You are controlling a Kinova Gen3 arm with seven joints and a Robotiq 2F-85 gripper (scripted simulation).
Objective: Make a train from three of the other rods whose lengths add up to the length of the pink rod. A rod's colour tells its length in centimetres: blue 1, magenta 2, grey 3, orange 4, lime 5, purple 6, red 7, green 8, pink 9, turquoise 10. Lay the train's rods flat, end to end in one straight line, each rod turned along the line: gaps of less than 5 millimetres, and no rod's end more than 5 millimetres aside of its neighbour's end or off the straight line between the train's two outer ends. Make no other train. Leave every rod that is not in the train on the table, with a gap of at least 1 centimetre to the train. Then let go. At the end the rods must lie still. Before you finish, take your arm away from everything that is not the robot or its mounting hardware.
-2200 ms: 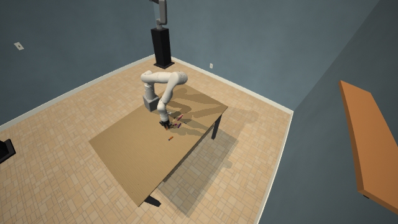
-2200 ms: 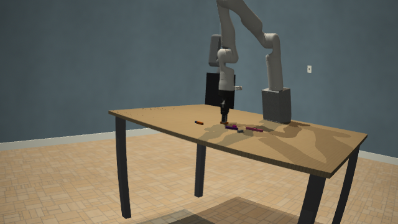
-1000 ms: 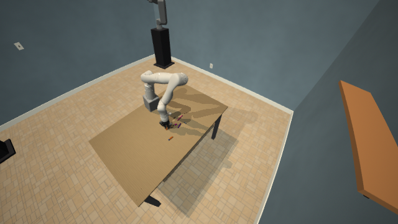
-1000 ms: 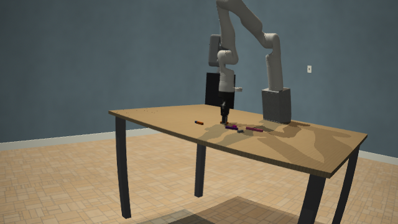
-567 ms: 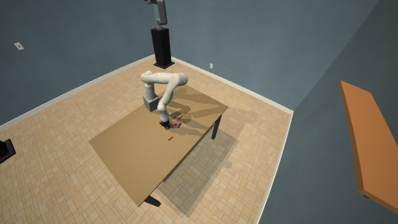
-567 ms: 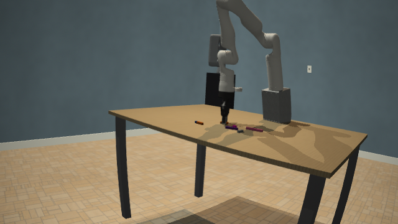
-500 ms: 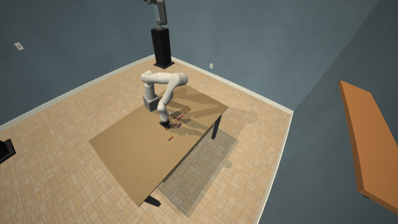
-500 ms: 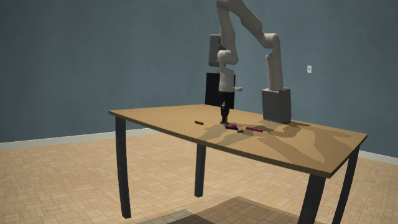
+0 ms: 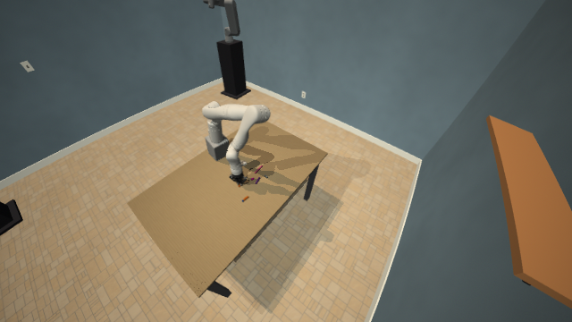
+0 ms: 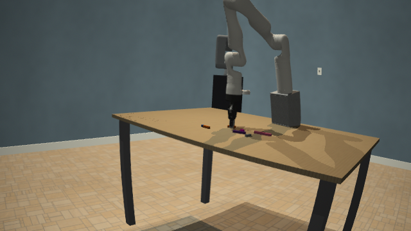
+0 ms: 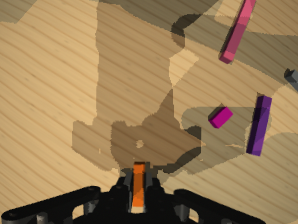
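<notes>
My gripper (image 11: 139, 182) is shut on an orange rod (image 11: 137, 187), held lengthwise between the fingers, low over the table; it also shows in the exterior view (image 10: 231, 126). Ahead and to the right in the wrist view lie the long pink rod (image 11: 238, 27), a short magenta rod (image 11: 220, 117) and a purple rod (image 11: 258, 124), all flat and apart from each other. A grey rod (image 11: 292, 78) is cut off by the right edge. A second orange rod with a small blue piece at one end (image 10: 205, 126) lies apart, toward the table's open side.
The arm's grey base block (image 10: 285, 108) stands on the table behind the rods. The rods cluster (image 9: 256, 175) near the base; the table edge (image 9: 286, 201) runs a short way beyond them.
</notes>
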